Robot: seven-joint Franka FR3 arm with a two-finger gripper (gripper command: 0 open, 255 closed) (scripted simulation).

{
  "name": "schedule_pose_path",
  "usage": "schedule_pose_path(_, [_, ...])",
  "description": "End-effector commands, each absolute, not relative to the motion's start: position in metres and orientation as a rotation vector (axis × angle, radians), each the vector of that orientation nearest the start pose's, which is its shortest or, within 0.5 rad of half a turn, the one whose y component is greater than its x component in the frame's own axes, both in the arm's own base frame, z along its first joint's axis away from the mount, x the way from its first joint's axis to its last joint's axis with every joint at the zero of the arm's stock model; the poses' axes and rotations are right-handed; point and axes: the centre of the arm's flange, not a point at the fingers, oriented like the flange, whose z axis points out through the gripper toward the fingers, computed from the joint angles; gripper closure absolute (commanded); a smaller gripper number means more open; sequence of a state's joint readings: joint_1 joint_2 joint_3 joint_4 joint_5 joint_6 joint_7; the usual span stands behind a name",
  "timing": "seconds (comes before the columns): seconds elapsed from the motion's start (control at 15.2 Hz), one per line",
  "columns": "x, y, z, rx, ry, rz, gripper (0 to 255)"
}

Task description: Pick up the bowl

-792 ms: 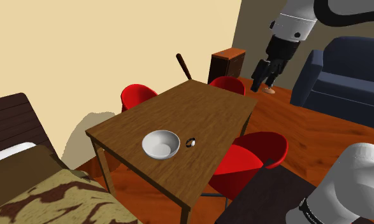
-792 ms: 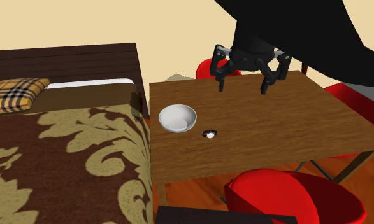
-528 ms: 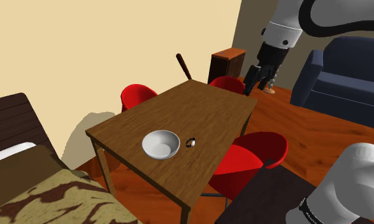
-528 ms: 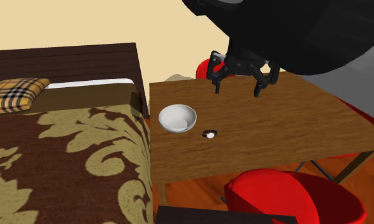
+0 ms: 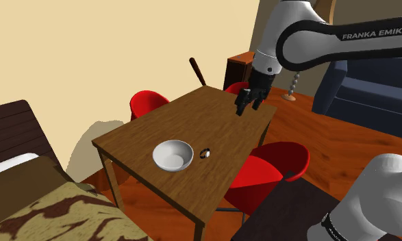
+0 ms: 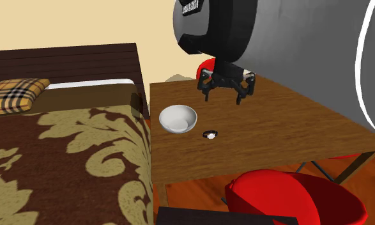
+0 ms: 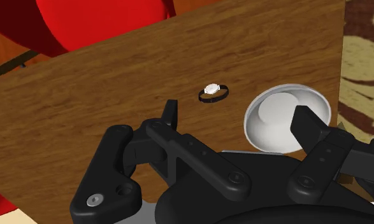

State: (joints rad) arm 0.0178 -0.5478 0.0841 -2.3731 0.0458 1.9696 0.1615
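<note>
A white bowl (image 5: pixel 172 155) (image 6: pixel 177 119) (image 7: pixel 278 121) sits upright on the brown wooden table (image 5: pixel 213 120) (image 6: pixel 282 137) (image 7: pixel 83 95), near the edge that faces the bed. My black gripper (image 5: pixel 248 105) (image 6: pixel 223 96) (image 7: pixel 236 121) hangs open above the table, well short of the bowl and apart from it. In the wrist view the bowl lies beyond the fingers, partly behind one fingertip (image 7: pixel 304 120). Nothing is between the fingers.
A small wristwatch (image 5: pixel 206 153) (image 6: pixel 209 134) (image 7: pixel 213 92) lies on the table beside the bowl. Red chairs (image 5: pixel 271 171) (image 6: pixel 288 195) stand around the table. A patterned bed (image 6: pixel 64 160) borders it; a blue sofa (image 5: pixel 370 89) and a cabinet (image 5: pixel 244 68) stand beyond.
The arm has swung from beyond the table's far corner to over the tabletop, lower and closer to the bowl. The fingers stay open. Bowl and watch have not moved.
</note>
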Motion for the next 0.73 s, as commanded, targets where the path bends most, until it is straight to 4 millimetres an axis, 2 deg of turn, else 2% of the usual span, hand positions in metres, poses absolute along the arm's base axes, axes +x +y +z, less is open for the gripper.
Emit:
schedule_pose_path(0.0, [0.414,0.052,0.513,-3.106,0.133,-0.225,0])
schedule_pose_path(0.66, [0.499,0.078,0.417,-3.073,0.146,-0.232,0])
